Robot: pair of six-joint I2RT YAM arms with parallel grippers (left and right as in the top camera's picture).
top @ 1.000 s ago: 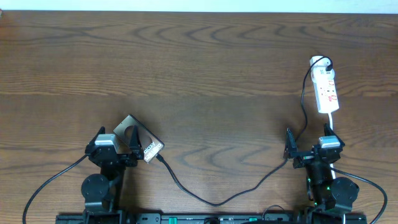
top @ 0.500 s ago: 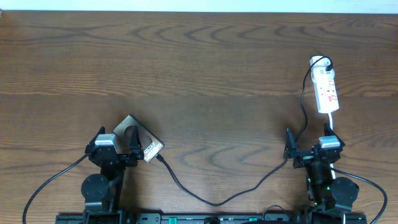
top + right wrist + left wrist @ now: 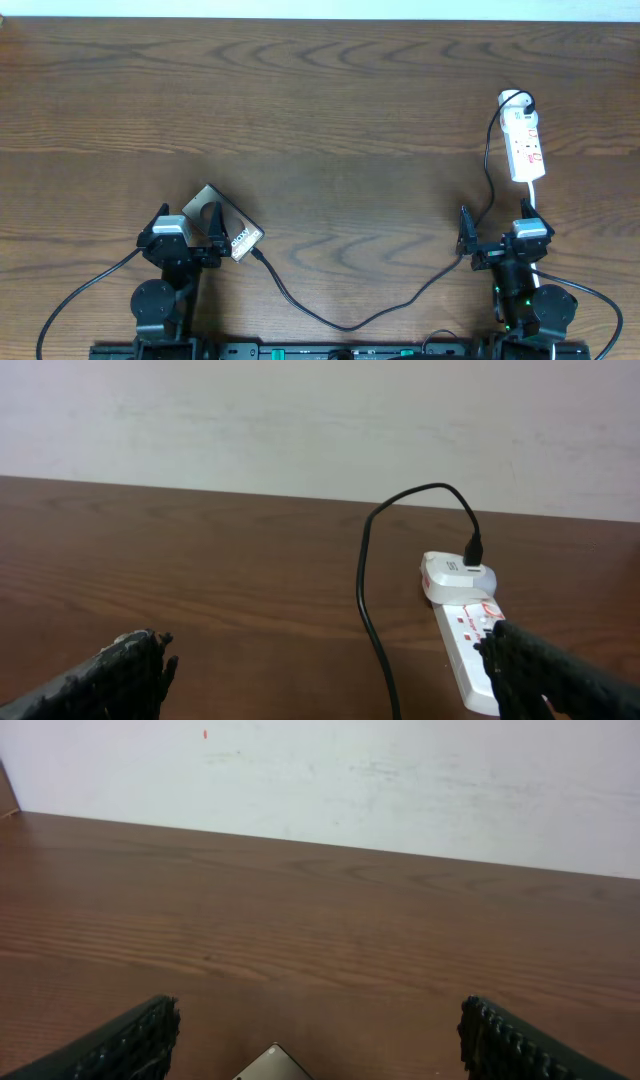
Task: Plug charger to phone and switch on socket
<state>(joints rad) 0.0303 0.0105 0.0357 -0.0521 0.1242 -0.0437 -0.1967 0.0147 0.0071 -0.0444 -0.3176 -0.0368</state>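
Observation:
The phone (image 3: 228,226) lies tilted at the near left of the table, partly under my left gripper (image 3: 200,232); only its far corner (image 3: 272,1063) shows in the left wrist view. The black charger cable (image 3: 340,320) runs from the phone's lower right end across the front and up to the white power strip (image 3: 525,145) at the far right. The cable (image 3: 372,600) and strip (image 3: 462,635) also show in the right wrist view. My left gripper (image 3: 318,1038) is open and empty. My right gripper (image 3: 330,670) (image 3: 497,240) is open and empty, short of the strip.
The wooden table (image 3: 320,110) stretches to a white wall (image 3: 330,770) at its far edge. The cable (image 3: 489,170) loops over the front middle of the table between the two arm bases.

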